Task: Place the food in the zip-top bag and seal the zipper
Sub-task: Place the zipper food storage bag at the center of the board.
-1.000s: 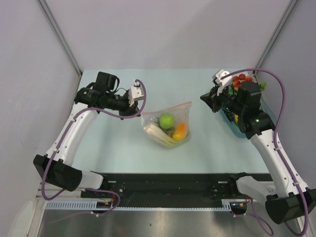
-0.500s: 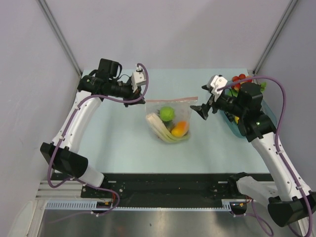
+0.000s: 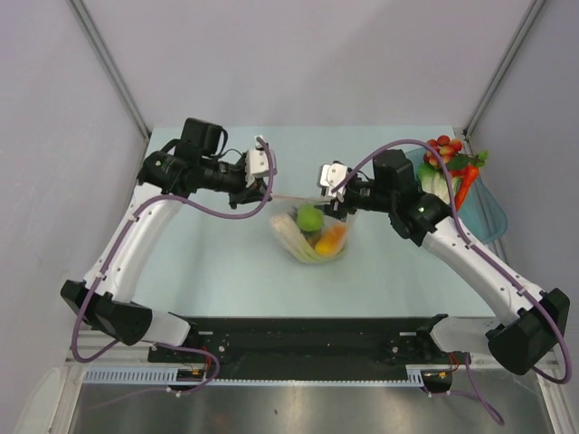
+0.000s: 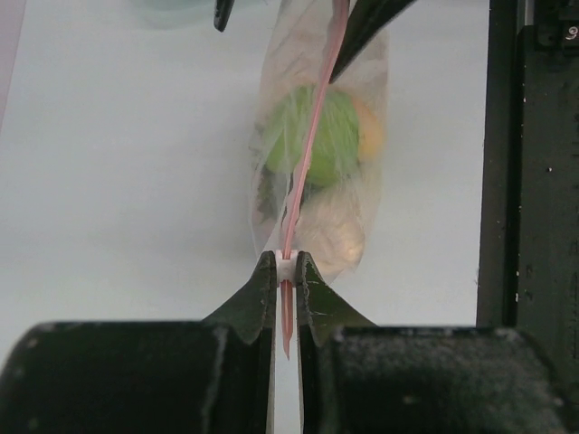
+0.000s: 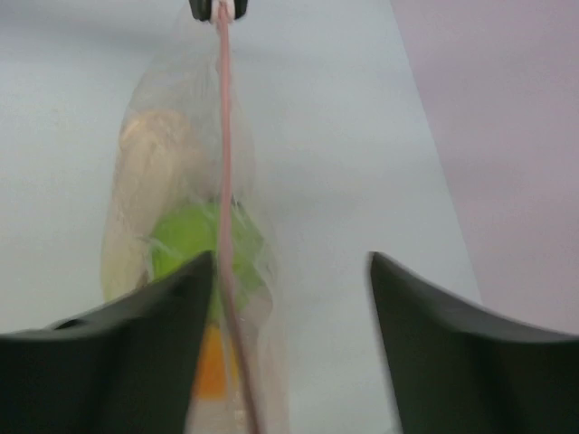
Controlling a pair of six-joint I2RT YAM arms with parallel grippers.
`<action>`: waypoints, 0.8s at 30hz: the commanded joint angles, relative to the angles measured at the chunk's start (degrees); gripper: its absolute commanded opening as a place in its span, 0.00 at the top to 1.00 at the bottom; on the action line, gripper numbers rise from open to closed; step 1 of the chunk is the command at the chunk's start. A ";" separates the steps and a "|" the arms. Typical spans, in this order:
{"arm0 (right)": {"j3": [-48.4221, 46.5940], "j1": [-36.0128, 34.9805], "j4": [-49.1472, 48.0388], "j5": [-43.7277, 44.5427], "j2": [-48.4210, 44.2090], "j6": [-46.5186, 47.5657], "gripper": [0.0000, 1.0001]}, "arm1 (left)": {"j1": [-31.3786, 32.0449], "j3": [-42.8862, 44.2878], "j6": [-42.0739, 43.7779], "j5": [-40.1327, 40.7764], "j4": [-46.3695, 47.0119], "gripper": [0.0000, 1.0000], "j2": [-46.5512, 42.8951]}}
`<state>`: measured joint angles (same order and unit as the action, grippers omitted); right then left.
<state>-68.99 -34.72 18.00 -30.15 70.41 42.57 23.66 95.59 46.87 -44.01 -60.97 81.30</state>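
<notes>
The left pincer (image 4: 286,264) is clamped on one end of the pink-red zipper (image 4: 312,136). The strip runs taut from its tips across to the right pincer (image 5: 289,262), whose fingers stand apart on either side of it, the strip lying close to one finger. Between the two pincers, below the strip, hangs the zip-top bag (image 3: 312,237), clear and crinkly, its bottom on the bench (image 3: 208,262), bulging with a green ball (image 3: 309,218), an orange (image 3: 329,239) and a pale long piece (image 3: 291,237). Behind the right pincer, a teal bowl (image 3: 488,217) holds strawberries (image 3: 441,145) and a carrot (image 3: 464,185).
</notes>
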 commanded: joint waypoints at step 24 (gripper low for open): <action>-4.30 5.71 -26.24 11.09 8.24 2.87 1.00 | -11.78 -4.81 -18.20 -0.11 16.31 0.00 -5.54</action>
<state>-69.28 -32.51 10.55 -22.20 75.66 44.66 16.01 88.95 41.63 -41.78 -54.78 76.27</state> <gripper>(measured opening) 0.014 0.950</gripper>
